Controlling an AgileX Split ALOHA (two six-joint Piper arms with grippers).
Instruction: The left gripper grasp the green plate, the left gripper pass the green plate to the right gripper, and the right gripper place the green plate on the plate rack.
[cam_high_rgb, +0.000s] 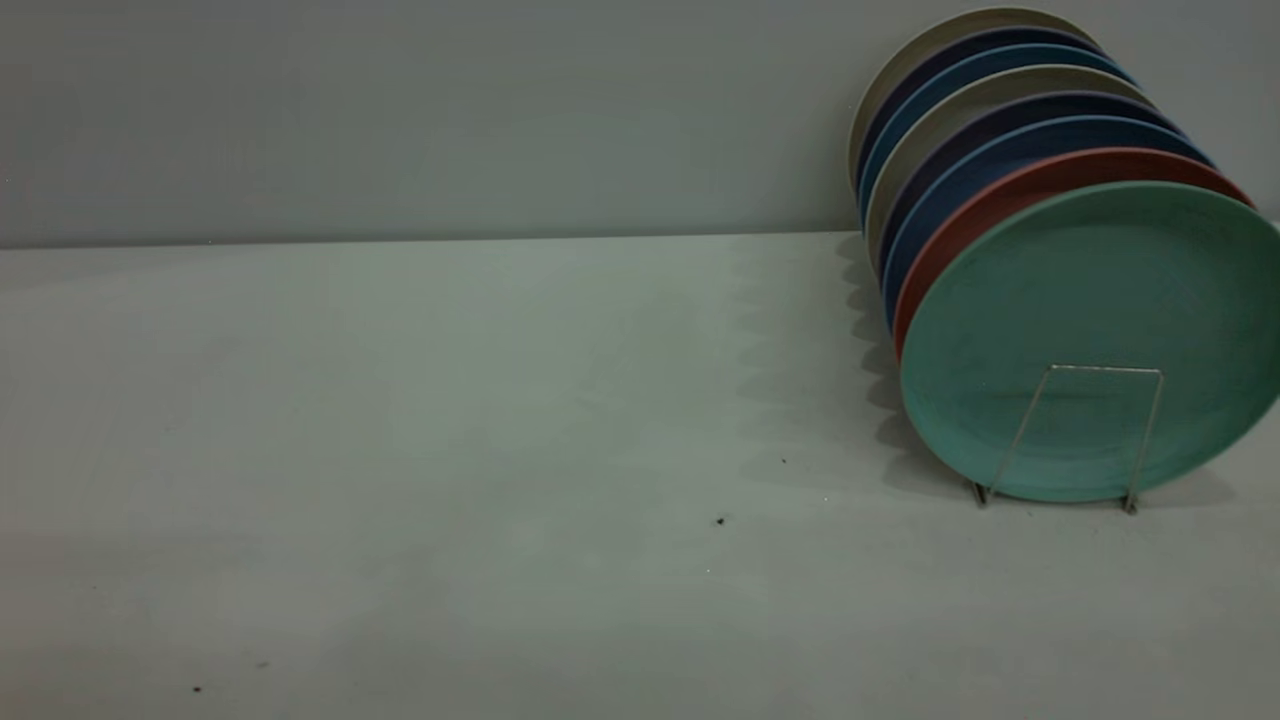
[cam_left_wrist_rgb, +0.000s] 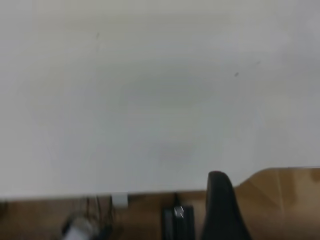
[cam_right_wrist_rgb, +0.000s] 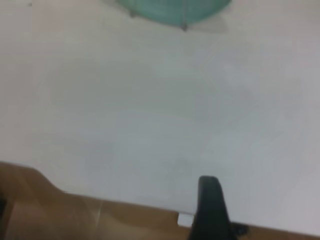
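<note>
the green plate (cam_high_rgb: 1100, 330) stands upright in the plate rack (cam_high_rgb: 1075, 440), frontmost of the row, well ahead of the right gripper (cam_right_wrist_rgb: 210, 207). whether either gripper is released or clenched cannot be told, each showing one finger at the table edge. any reach back risks knocking the salmon-pink plate (cam_high_rgb: 985, 215) behind it.

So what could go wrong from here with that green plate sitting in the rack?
The green plate stands in the front slot of the plate rack, held by one thin wire loop, so a knock might tip it forward. It crowds the pink plate behind, and a bump could disturb the row.
</note>
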